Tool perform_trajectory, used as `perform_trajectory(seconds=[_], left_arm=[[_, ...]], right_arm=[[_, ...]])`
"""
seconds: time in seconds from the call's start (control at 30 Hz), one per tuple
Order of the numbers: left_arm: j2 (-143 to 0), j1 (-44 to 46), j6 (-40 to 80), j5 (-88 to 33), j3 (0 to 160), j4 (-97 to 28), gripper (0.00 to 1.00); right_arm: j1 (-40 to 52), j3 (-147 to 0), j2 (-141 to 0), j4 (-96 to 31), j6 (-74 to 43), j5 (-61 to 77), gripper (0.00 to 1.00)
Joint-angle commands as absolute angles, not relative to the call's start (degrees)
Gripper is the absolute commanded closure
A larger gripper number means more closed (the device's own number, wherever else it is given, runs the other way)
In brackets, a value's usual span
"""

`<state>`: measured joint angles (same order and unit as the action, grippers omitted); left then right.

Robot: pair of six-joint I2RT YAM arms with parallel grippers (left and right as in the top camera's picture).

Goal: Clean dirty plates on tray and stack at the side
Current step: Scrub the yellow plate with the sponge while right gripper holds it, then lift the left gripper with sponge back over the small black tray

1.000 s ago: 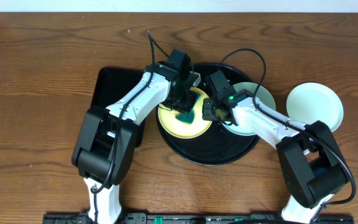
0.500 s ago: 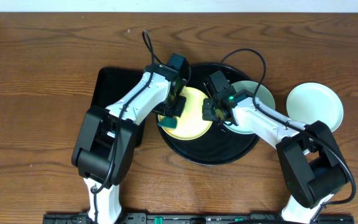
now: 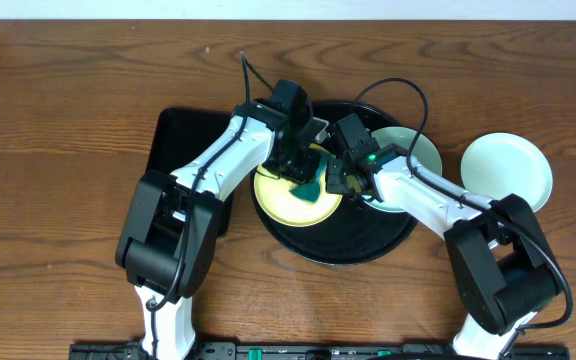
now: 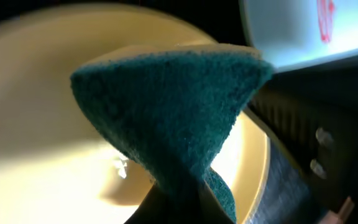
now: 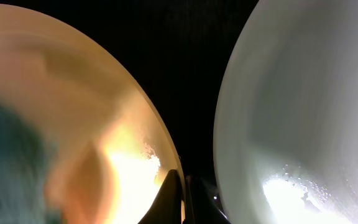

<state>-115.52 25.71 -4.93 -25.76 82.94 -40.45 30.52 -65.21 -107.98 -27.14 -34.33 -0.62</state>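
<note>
Left gripper [image 3: 301, 172]: squeezed tight on a dark green sponge [image 4: 166, 112]. The sponge is bent into a pointy fold.
Sponge: it sits over the right part of the yellow plate [image 3: 280, 200]. It fills the middle of the left wrist view, so I cannot tell if it presses on the plate.
Yellow plate: it lies in the left half of the round tray [image 3: 358, 245].
Right gripper [image 5: 182, 190]: its 2 fingers are closed. The tips sit right at the yellow plate's right rim and seem to pinch it, but that spot is dark.
Mint plate on the tray [image 3: 418, 155]: it is in the right back part of the round tray, just beside the yellow plate with a thin black gap between them. It has a red mark [image 4: 325, 15] on it.
Mint plate on the table [image 3: 506, 170]: it sits alone to the right of the round tray, apart from it.
In the way: the right arm lies across the mint plate on the tray. The left arm hides the yellow plate's back rim.
Small tray [image 3: 173, 135]: a black box shape left of the round tray, partly under the left arm.
Table [image 3: 68, 100]: brown wood.
Cable [image 3: 398, 90]: a black loop above the right gripper.
</note>
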Motion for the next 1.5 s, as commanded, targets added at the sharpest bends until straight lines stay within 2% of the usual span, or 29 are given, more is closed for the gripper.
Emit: perform_trajectory(seconds=[0.0,0.17,0.27,0.37,0.47,0.6,0.7,1.0,1.23,1.47], left_arm=[[-115.63,25.43,-3.95,-14.81,83.09,-38.61,0.92],[-115.63,25.43,4.16,5.72,83.09,-37.26,0.93],[-115.63,25.43,7.57,9.63,83.09,-38.39,0.92],[-115.63,25.63,8.88,6.61,83.09,-41.50,0.92],[-115.63,26.00,8.49,-4.86,83.09,-46.81,0.93],[-115.63,26.13,2.52,-18.68,83.09,-50.76,0.92],[-115.61,26.11,-1.23,-23.40,83.13,-50.83,0.92],[-114.85,22.76,-1.10,-21.02,88.36,-48.25,0.93],[-110.15,17.63,7.99,-8.34,93.21,-48.23,0.92],[-107.15,13.13,11.29,-6.98,93.21,-49.41,0.93]], right_arm=[[30.81,-65.78,-108.47,-26.98,-35.11,-0.97,0.99],[30.81,-65.78,-108.47,-26.98,-35.11,-0.97,0.98],[30.81,-65.78,-108.47,-26.98,-35.11,-0.97,0.98],[30.81,-65.78,-108.47,-26.98,-35.11,-0.95,0.98],[30.81,-65.78,-108.47,-26.98,-35.11,-0.95,0.99],[30.81,-65.78,-108.47,-26.96,-35.09,-0.56,0.99],[30.81,-65.78,-108.47,-26.98,-35.07,-0.14,0.99],[30.85,-65.78,-108.47,-28.05,-34.59,2.46,0.99],[30.85,-65.78,-108.47,-28.14,-34.44,3.53,0.99],[31.16,-65.69,-109.10,-28.21,-35.11,6.63,0.99]])
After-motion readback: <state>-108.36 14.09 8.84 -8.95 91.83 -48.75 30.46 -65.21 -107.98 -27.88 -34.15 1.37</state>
